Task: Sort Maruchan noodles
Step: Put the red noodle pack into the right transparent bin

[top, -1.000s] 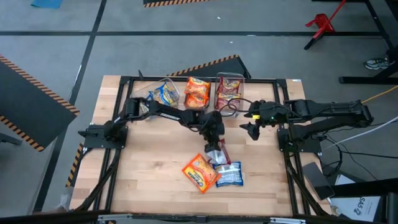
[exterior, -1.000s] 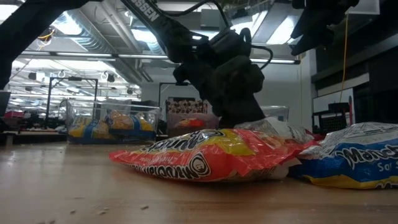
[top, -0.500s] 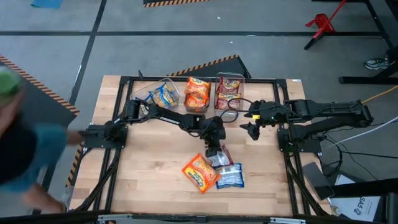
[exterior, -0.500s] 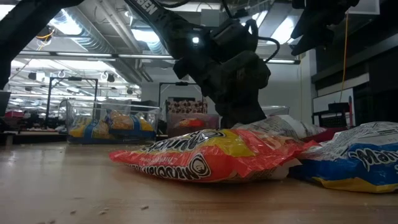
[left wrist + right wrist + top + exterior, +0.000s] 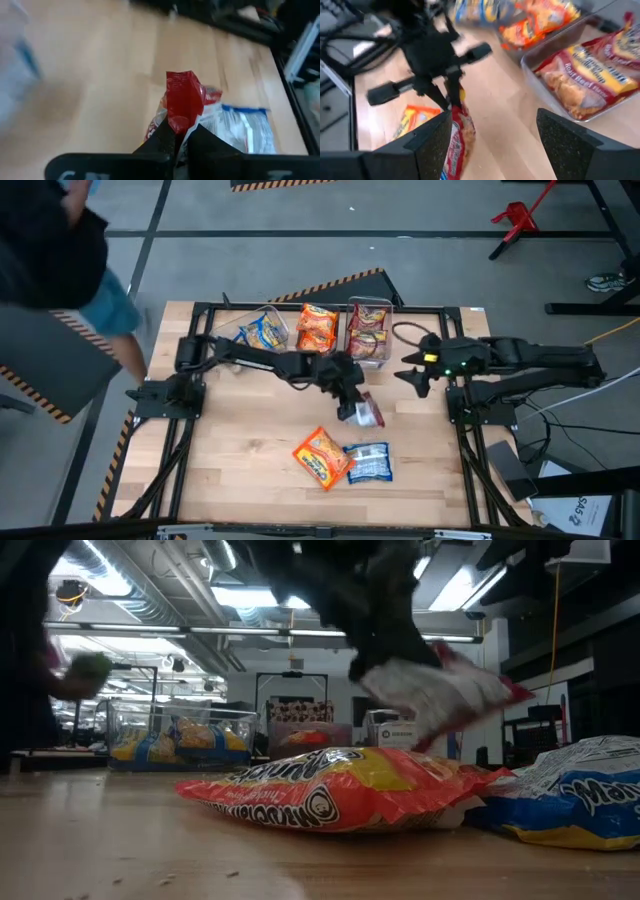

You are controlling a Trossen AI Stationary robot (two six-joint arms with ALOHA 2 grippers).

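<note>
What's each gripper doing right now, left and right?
Left gripper: shut on the red-and-silver Maruchan packet, lifted clear of the table.
Right gripper: open, holding nothing, hovering near the bin of red packets.

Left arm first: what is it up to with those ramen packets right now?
The left claw is shut on a crinkly red-and-silver ramen packet, holding it above the wooden table. An orange packet and a blue packet lie on the table. Three clear plastic bins at the far edge hold sorted packets. The right claw hovers open nearby, empty.
</note>
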